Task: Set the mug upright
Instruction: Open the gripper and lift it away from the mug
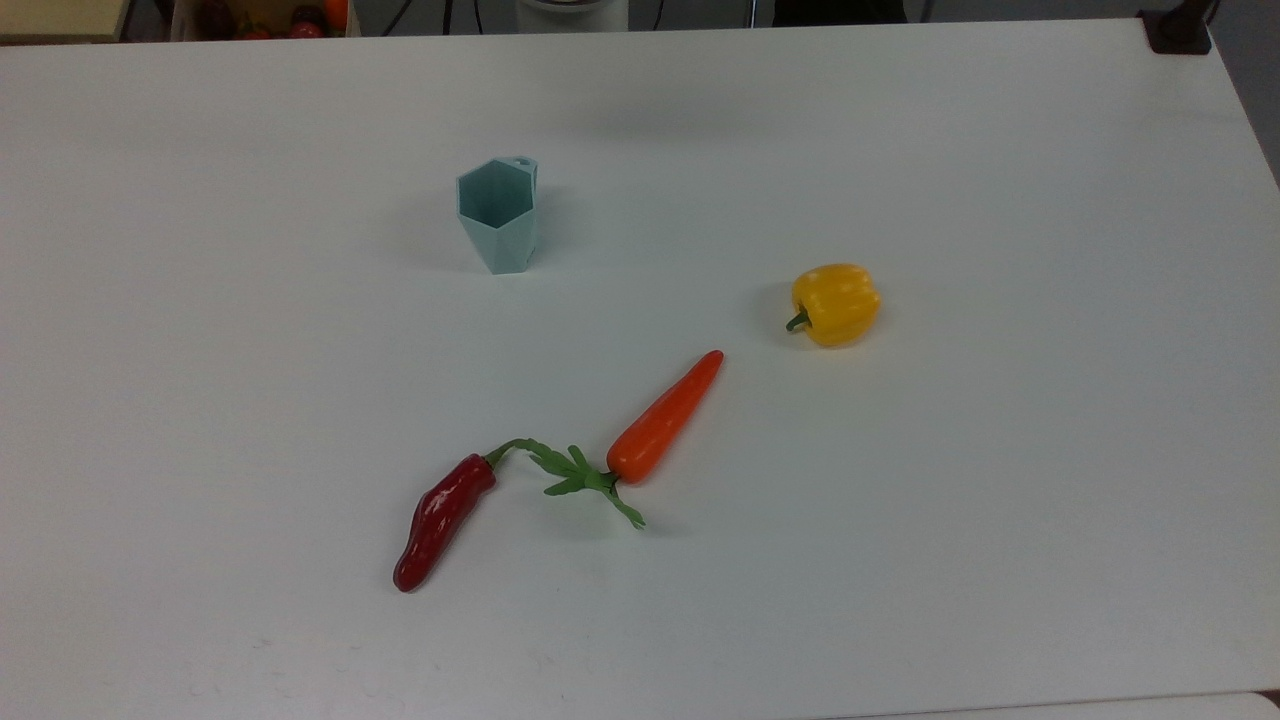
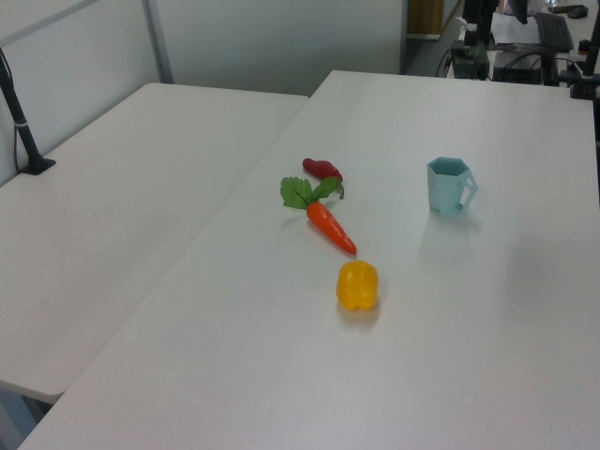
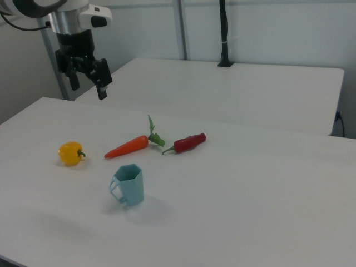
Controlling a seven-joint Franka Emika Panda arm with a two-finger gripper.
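The pale blue-teal faceted mug stands upright on the white table, open hexagonal rim up, nothing touching it. In the left view the mug shows its handle toward the left view's right. In the right view the mug has its handle on the right view's left. My gripper hangs high above the table's far left corner in the right view, well away from the mug, open and holding nothing.
A yellow bell pepper, an orange carrot with green leaves and a dark red chili lie on the table in front of the mug. A second white table adjoins it, with a black post.
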